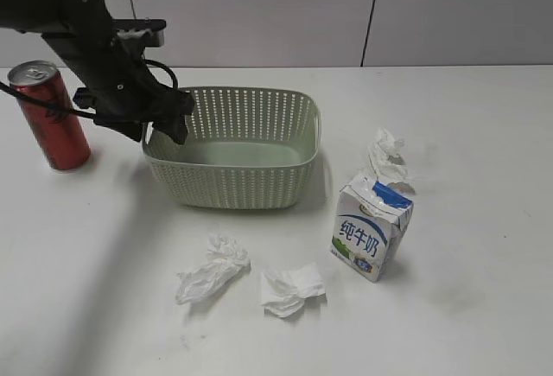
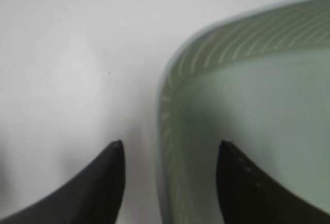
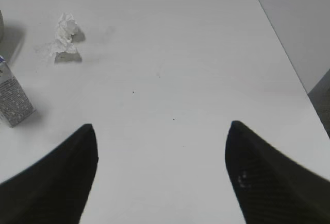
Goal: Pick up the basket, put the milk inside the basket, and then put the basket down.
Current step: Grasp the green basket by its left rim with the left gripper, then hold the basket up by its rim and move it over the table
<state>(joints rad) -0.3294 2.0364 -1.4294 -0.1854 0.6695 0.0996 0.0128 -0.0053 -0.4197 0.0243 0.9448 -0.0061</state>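
The pale green basket [image 1: 251, 173] stands on the white table, mid-left. My left gripper [image 1: 162, 125] is open and straddles the basket's left rim: in the left wrist view [image 2: 170, 144] one finger is outside the wall and one inside over the basket's rim [image 2: 170, 110]. The milk [image 1: 372, 227], a white carton with blue top, stands to the right of the basket; its edge shows in the right wrist view [image 3: 13, 98]. My right gripper [image 3: 162, 128] is open and empty above bare table; it is out of the exterior view.
A red soda can [image 1: 52, 115] stands left of the basket, close to the left arm. Crumpled tissues lie in front of the basket [image 1: 214, 270], [image 1: 292, 288] and behind the milk [image 1: 387, 158]. The table's right edge shows in the right wrist view [image 3: 289, 64].
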